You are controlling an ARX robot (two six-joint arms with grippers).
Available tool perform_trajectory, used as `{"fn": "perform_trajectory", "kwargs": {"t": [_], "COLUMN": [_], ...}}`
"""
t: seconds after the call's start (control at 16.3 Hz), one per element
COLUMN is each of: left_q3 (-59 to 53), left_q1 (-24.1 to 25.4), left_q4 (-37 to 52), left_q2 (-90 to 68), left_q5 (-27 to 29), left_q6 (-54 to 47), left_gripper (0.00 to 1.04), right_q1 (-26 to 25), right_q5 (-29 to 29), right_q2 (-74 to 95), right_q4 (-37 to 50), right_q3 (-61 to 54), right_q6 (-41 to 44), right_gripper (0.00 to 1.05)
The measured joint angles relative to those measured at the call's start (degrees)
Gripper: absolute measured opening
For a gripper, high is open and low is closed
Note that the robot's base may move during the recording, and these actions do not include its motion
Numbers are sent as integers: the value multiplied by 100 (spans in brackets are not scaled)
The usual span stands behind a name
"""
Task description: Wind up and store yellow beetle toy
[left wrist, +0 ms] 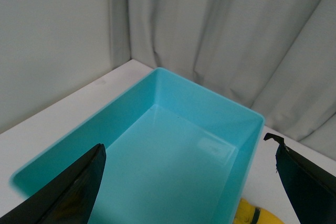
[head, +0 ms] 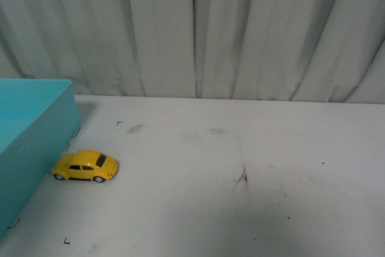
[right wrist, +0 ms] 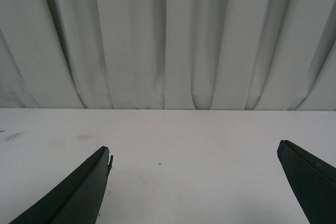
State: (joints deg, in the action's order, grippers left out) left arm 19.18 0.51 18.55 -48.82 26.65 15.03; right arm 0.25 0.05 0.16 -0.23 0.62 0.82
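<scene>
Yellow toy car [head: 85, 166] just beside teal bin [head: 36, 124], long axis running left-right, nearer left gripper [left wrist: 185, 142] (jaws spread; right gripper [right wrist: 193, 147] likewise).

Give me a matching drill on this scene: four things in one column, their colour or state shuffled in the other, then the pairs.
Column A
1 toy
2 bin
3 left gripper
4 right gripper

Column B
a open, bare table ahead
b yellow, beside the bin
c open, bin ahead
d turquoise

Pairs: 1-b, 2-d, 3-c, 4-a
</scene>
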Motion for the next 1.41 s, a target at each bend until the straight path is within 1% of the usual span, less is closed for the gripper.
{"fn": "perform_trajectory", "kwargs": {"t": [0.06, 0.12, 0.18, 0.24, 0.31, 0.43, 0.49, 0.61, 0.8, 0.92, 1.1, 1.22, 1.41], "left_q3": [323, 785, 1130, 1613, 2155, 2968, 3189, 3709, 4109, 4513, 5036, 5455, 5895], "left_q1": [129, 144, 101, -55, -291, -581, -647, -787, -966, -1032, -1014, -962, -951], "left_q4": [476, 800, 918, 970, 909, 498, 363, -133, -1071, -2094, -3574, -4212, -4734], "left_q2": [-697, -1340, -1770, -2389, -3051, -3974, -4218, -4754, -5171, -5528, -5958, -6262, -6802], "left_q5": [-361, -673, -870, -1165, -1582, -2236, -2472, -3174, -4026, -4240, -4277, -3919, -3469], "left_q6": [-166, -332, -511, -737, -1082, -1773, -2020, -2715, -3943, -5058, -6520, -7322, -8192], "left_gripper": [98, 98, 98, 98, 98, 98, 98, 98, 98, 98, 98, 98, 98], "right_q1": [0, 0, 0, 0, 0, 0, 0, 0, 0, 0, 0, 0, 0], "right_q5": [0, 0, -2, 0, 0, 0, 0, 0, 0, -2, -2, 0, -2], "right_q2": [0, 0, 0, 0, 0, 0, 0, 0, 0, 0, 0, 0, 0], "right_q4": [-2, -2, -2, -2, 0, -2, -2, 0, -2, -2, 0, -2, -2], "right_q3": [0, 0, 0, 0, 0, 0, 0, 0, 0, 0, 0, 0, 0], "right_q6": [0, 0, 0, 0, 0, 0, 0, 0, 0, 0, 2, 0, 0], "right_gripper": [98, 98, 98, 98, 98, 98, 98, 98, 98, 98, 98, 98, 98]}}
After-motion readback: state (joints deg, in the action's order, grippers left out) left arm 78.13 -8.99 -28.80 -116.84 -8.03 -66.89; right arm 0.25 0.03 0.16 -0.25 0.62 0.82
